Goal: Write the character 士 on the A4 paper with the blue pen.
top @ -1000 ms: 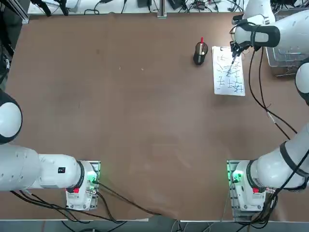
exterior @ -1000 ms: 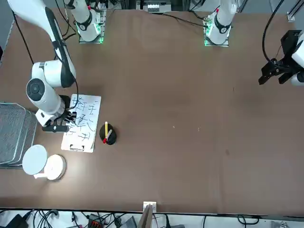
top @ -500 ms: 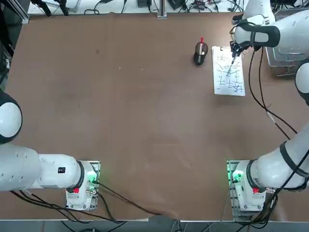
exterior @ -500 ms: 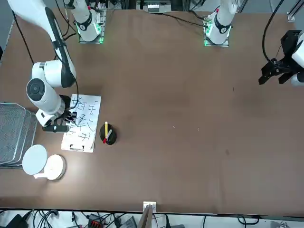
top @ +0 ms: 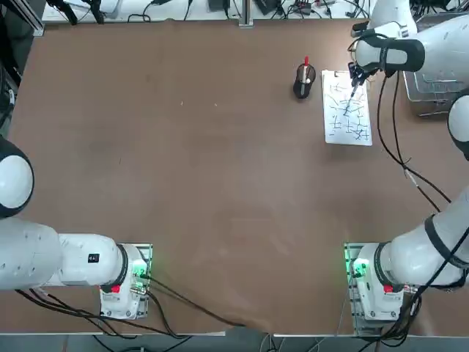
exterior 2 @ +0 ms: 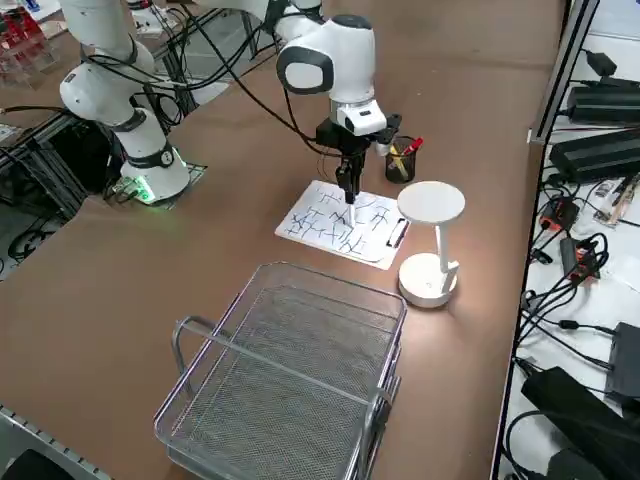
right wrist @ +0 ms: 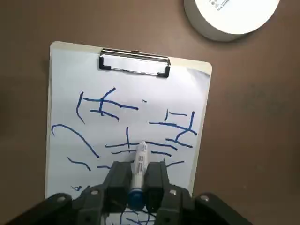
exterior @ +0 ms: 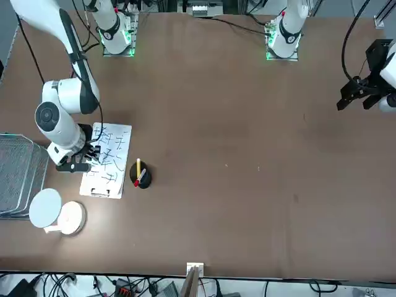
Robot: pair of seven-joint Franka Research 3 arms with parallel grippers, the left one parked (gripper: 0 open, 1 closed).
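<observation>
In the top view, the A4 paper (top: 348, 132) lies near the right arm (top: 403, 53), which reaches in over its far end. The right gripper (top: 359, 75) is up by that end, and the blue pen (top: 355, 91) pokes out of it, leaning so its low end points a bit back to the robot's side. The pen cup (top: 305, 81) sits to the left of the paper, apart from it. In the front view, the arm bends down from above and its hand hangs at the side of the paper. The pen is too thin there for me to tell much. In the right side view, the hand points down, and the pen stands nearly straight up and down under it, with its low end over the middle of the paper. I can't tell if it touches. In the right wrist view, the two fingers are closed on the pen and pinch it between them. Its blue end (right wrist: 136, 199) is up by the fingers, and its long white body runs away from them to the writing tip, which is by some blue lines (right wrist: 161, 145). I think the next bit is drawing a line of 士, so the tip must press softly and the pen must not tip over or slip.
</observation>
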